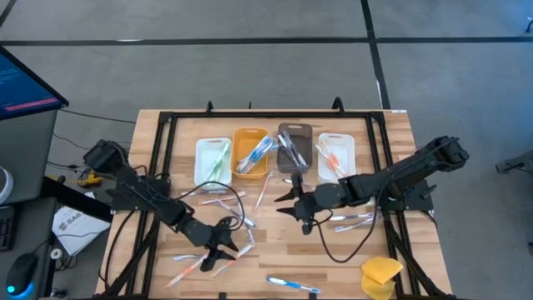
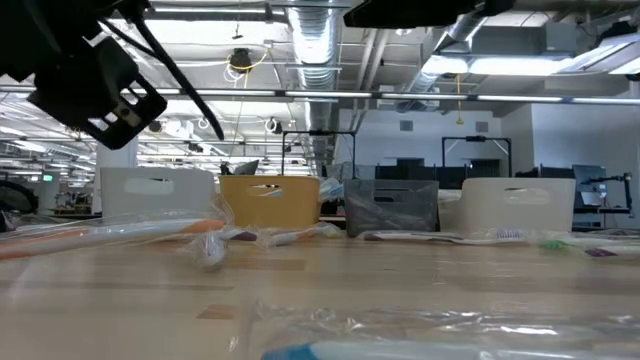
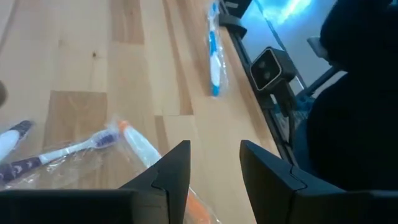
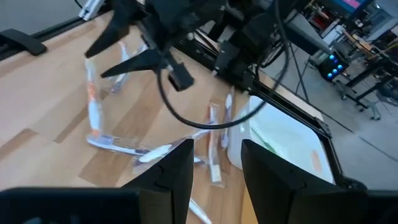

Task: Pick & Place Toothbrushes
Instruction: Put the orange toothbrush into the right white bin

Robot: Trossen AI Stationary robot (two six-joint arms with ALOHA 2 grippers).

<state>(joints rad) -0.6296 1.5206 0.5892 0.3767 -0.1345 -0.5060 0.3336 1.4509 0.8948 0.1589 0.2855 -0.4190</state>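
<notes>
Toothbrushes in clear wrappers lie scattered over the wooden table (image 1: 275, 250): an orange-and-white one (image 3: 140, 145) just beside my left gripper's finger, a purple one (image 3: 67, 149), a blue one (image 1: 291, 285) at the near edge. More of them lie in the four bins at the far side. My left gripper (image 1: 233, 240) hovers open, low over the near left part of the table, with nothing between its fingers (image 3: 177, 171). My right gripper (image 1: 281, 204) stands open above the table's middle, in front of the grey bin (image 1: 294, 148), also holding nothing.
At the far side stand a white bin (image 1: 212, 158), an orange bin (image 1: 251, 152), the grey bin and another white bin (image 1: 336, 156). A yellow sponge-like lump (image 1: 381, 275) lies at the near right corner. Black frame bars and cables cross the table's sides.
</notes>
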